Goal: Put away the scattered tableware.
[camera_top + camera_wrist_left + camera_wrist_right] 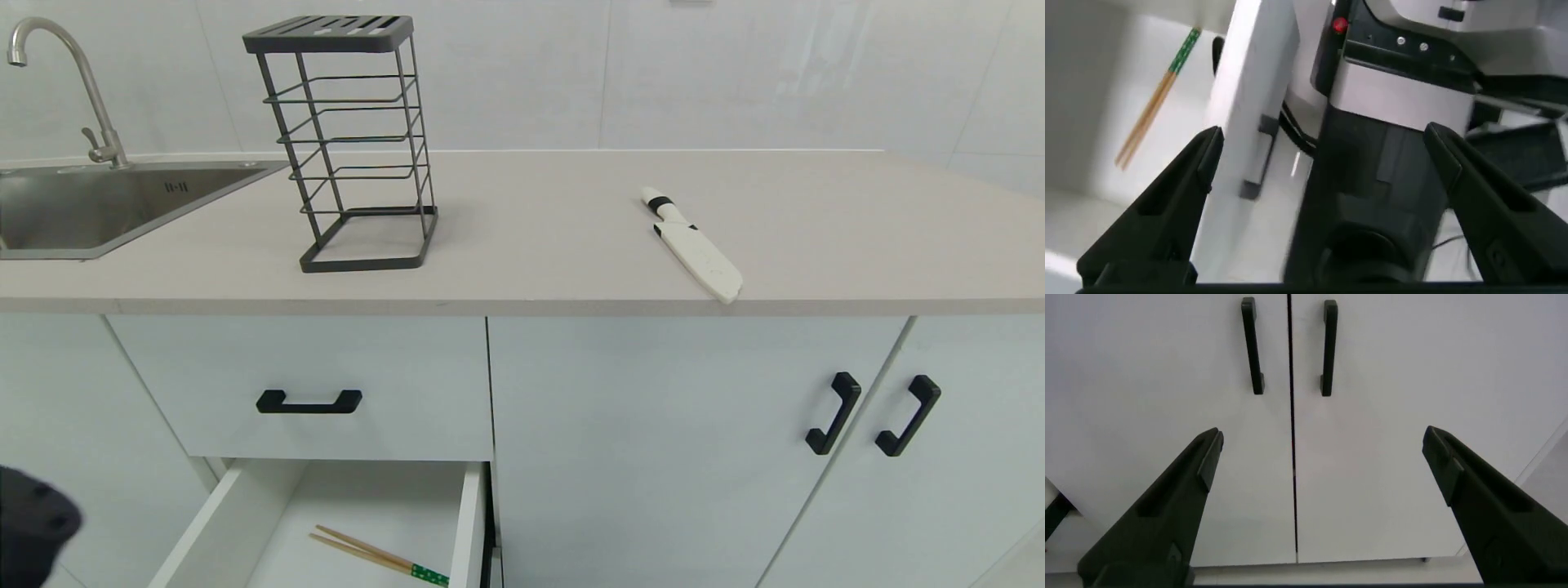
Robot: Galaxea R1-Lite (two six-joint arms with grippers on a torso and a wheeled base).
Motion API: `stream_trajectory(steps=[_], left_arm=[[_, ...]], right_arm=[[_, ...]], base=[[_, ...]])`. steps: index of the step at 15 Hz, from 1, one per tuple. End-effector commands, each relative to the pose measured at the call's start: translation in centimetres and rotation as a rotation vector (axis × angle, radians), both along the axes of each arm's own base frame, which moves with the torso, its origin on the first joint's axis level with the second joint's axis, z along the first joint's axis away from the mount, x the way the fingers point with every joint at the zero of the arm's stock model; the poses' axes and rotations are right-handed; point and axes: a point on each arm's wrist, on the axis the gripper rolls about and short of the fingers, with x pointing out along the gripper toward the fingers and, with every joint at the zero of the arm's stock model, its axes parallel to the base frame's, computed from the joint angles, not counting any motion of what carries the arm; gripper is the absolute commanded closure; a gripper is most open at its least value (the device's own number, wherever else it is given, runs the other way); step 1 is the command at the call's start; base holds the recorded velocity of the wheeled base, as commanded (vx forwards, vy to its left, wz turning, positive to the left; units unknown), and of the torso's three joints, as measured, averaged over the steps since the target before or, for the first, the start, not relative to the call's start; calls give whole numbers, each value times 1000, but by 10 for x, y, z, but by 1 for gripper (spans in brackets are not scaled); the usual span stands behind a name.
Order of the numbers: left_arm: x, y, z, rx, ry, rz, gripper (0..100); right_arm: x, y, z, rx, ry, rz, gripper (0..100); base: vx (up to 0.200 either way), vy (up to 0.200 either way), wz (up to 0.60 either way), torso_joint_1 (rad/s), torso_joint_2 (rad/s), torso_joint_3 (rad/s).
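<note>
**Kitchen counter and cabinet front, left to right.** A stainless-steel sink (pixel 90 208) with a curved metal faucet (pixel 69 65) is set into the far left of the pale beige countertop (pixel 539 196). Just beside the sink stands an upright black wire rack (pixel 351 147) with a slotted top. Below the rack, a white drawer front with a black bar handle (pixel 309 401) is closed. Beneath that, a white lower drawer (pixel 469 523) is pulled out. A pair of wooden chopsticks with green tips (pixel 380 558) lies flat on its floor, near its right side wall.

Farther right on the countertop, well apart from the rack, lies a white kitchen knife with black bands on its handle (pixel 694 245). It rests flat and diagonal, its tip close to the front edge. At far right, two white cabinet doors (pixel 694 457) carry angled black handles.

The left gripper (pixel 1323 139) has its fingers spread wide and holds nothing. It is by the front panel of the open drawer, with the chopsticks to one side. The right gripper (pixel 1323 441) is likewise spread wide and empty. It faces the two closed cabinet doors, with their seam between its fingers.
</note>
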Motion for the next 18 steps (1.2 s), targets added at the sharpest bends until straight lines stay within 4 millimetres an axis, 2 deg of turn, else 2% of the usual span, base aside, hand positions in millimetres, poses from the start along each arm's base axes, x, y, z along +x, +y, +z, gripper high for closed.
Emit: stream_trajectory(steps=[1,3,4,8,10,12,15,18], left_arm=[[31,-59,-47,165,175,-204,0],[26,-68,-49,170,211,-188,0],[23,-72,-48,162,210,-193,100],[16,-80,-49,170,210,-203,100],[18,-80,-52,212,194,-161,100],[27,-88,-60,259,121,-70,100],[34,-103,-70,268,40,-42,100],[33,-100,-76,341,-6,-2,100]], right_arm=[[0,0,0,-2,0,1,0],[0,0,0,0,1,1,0],[0,0,0,0,0,1,0],[0,0,0,0,0,1,0],[0,0,0,0,0,1,0],[0,0,0,0,0,1,0],[0,0,0,-2,0,1,0],[0,0,0,-2,0,1,0]], base=[[0,0,0,0,0,0],[0,0,0,0,0,0],[0,0,0,0,0,0],[0,0,0,0,0,0],[0,0,0,0,0,0],[0,0,0,0,0,0],[0,0,0,0,0,0],[0,0,0,0,0,0]])
